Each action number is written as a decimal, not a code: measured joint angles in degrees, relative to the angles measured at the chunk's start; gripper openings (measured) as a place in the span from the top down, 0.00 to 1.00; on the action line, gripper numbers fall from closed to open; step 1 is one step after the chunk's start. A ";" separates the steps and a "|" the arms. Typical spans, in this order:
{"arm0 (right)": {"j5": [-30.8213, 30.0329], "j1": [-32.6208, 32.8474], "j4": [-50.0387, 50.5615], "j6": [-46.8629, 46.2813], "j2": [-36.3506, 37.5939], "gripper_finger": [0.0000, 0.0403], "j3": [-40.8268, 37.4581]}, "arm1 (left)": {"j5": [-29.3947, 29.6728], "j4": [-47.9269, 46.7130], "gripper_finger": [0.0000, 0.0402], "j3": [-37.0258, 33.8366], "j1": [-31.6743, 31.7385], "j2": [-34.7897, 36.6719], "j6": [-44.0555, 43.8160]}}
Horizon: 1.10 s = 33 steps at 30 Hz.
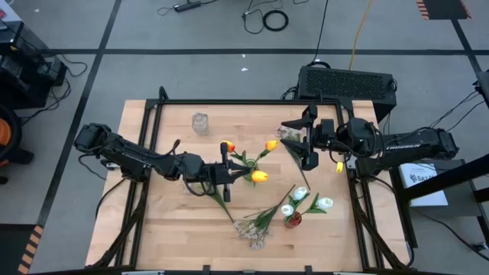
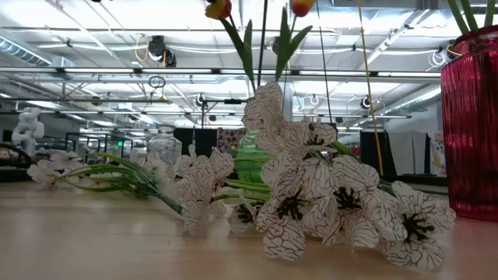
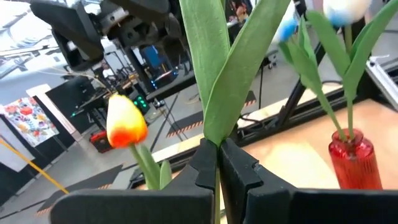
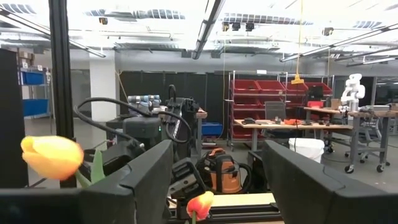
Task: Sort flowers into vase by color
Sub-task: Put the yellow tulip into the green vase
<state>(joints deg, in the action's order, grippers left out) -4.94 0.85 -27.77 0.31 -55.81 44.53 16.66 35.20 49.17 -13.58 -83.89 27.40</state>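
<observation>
My left gripper point(image 1: 229, 174) point(image 3: 217, 167) is at the table's middle, shut on a green tulip stem. An orange-yellow tulip point(image 1: 260, 176) shows just beyond its fingers. Two more orange-yellow tulips point(image 1: 229, 147) point(image 1: 271, 145) stand with their stems in a green vase point(image 2: 249, 159). White tulips point(image 1: 300, 195) stand in a red vase point(image 1: 293, 221) point(image 3: 351, 155) toward the near right. A spray of pale blossoms point(image 1: 252, 229) point(image 2: 311, 194) lies flat on the table near the front edge. My right gripper point(image 1: 298, 143) point(image 4: 217, 180) hangs open at the far right, holding nothing. My left gripper pinches the tulip's green stem point(image 3: 217, 146) between its two fingers, just below where the long leaves point(image 3: 236, 68) branch off. The fingers come level from the table's left, across the stem. The leaves rise beyond the fingers; the bloom is outside the wrist view.
A small clear glass vase point(image 1: 200, 122) stands alone near the table's far edge. A black frame rail point(image 1: 229, 101) borders the wooden top. A black case point(image 1: 348, 82) sits behind the table. Bare wood lies at the near left point(image 1: 168, 229).
</observation>
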 joint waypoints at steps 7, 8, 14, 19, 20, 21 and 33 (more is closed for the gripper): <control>0.01 -0.01 0.42 0.16 0.00 0.40 0.00 | 0.74 -2.00 0.98 0.00 0.00 -0.14 0.09; 0.01 0.01 0.42 0.16 0.00 0.40 0.00 | 1.02 -2.10 0.98 0.00 0.00 -0.14 0.08; 0.01 -0.01 0.37 0.16 0.00 0.40 0.00 | 3.05 -4.38 0.98 0.00 0.02 -0.14 0.07; 0.01 -0.01 0.37 0.35 0.00 0.40 0.00 | 3.53 -4.85 0.98 0.00 0.02 -0.14 0.02; 0.01 0.00 0.37 0.38 0.00 0.40 0.00 | 3.55 -4.83 0.98 0.00 0.02 -0.14 -0.02; 0.01 0.00 0.39 0.38 0.00 0.40 0.00 | 3.55 -4.83 0.98 0.00 0.08 -0.14 -0.10; -0.01 -0.14 0.37 0.40 0.00 0.40 0.00 | 2.48 1.21 0.98 0.04 0.11 -4.84 -1.12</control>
<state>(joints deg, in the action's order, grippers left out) -4.95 0.71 -27.40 0.71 -55.81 44.53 19.14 36.41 49.21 -13.47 -88.73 26.28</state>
